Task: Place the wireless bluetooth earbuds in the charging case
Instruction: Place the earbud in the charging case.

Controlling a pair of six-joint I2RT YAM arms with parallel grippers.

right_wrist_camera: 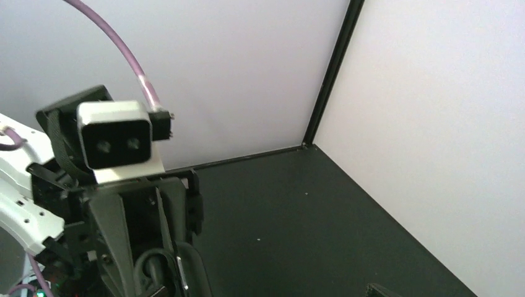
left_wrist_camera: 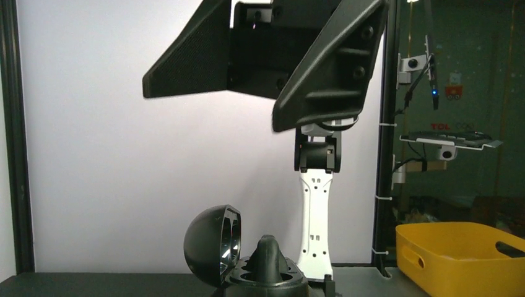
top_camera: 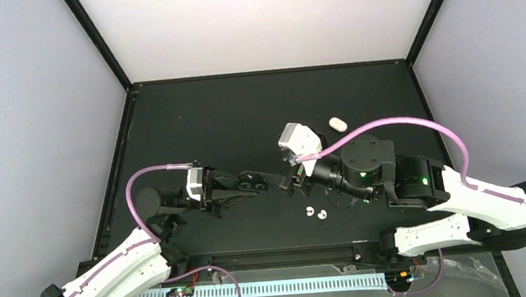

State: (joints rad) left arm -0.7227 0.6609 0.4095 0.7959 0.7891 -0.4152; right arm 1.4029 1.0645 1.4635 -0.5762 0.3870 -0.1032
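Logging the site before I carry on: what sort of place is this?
Probably a lab robot test cell: a black table boxed in by pale wall panels, with a yellow bin and an equipment shelf outside it.

Top view: even overhead light, no hard shadows. At 12 o'clock the white back wall is near clipping. The matte black tabletop swallows detail, so contrast on it is low. Left wrist view: bright wall behind, foreground still showing detail. Small glint on the glossy black round charging case at 6 o'clock; the 3 o'clock side is dim. Right wrist view: soft, slightly noisy. The near field at 8 o'clock is probably out of focus.
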